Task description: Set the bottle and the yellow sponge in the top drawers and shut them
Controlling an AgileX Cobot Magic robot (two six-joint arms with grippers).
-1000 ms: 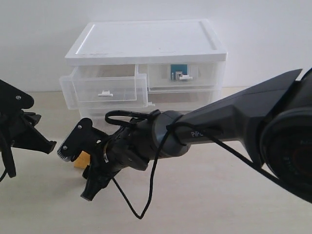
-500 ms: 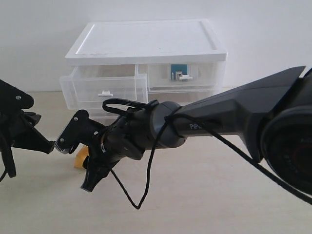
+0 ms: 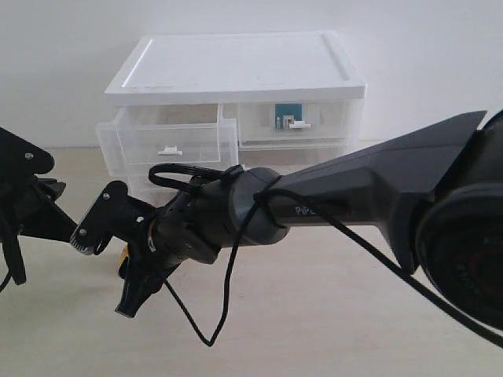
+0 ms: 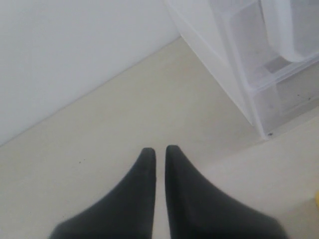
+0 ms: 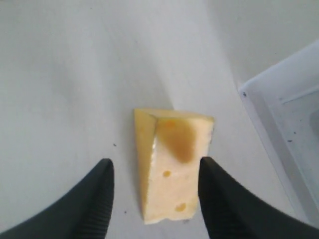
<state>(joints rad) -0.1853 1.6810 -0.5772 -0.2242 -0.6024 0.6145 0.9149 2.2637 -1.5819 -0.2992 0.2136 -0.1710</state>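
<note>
— Leftward and lower in the exterior view, our right claw [image 3: 106, 271] has slid since a second ago, and it now hides most of the yellow sponge [image 3: 123, 253].
— Have we gripped it?
— No. We see its jaws spread either side of the sponge, which lies on the table [image 3: 354, 314].
— Our left claw [image 4: 159, 151]?
— Clenched on nothing, at the left edge.
— The bottle [image 3: 284, 118]?
— Inside the right top drawer [image 3: 314, 110], pushed into the cabinet [image 3: 236, 71]. The left top drawer [image 3: 169, 145] stands pulled out.

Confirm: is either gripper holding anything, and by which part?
Nothing is held. The right gripper stands open astride the yellow sponge, not clamped on it; the left gripper is shut and empty.
</note>
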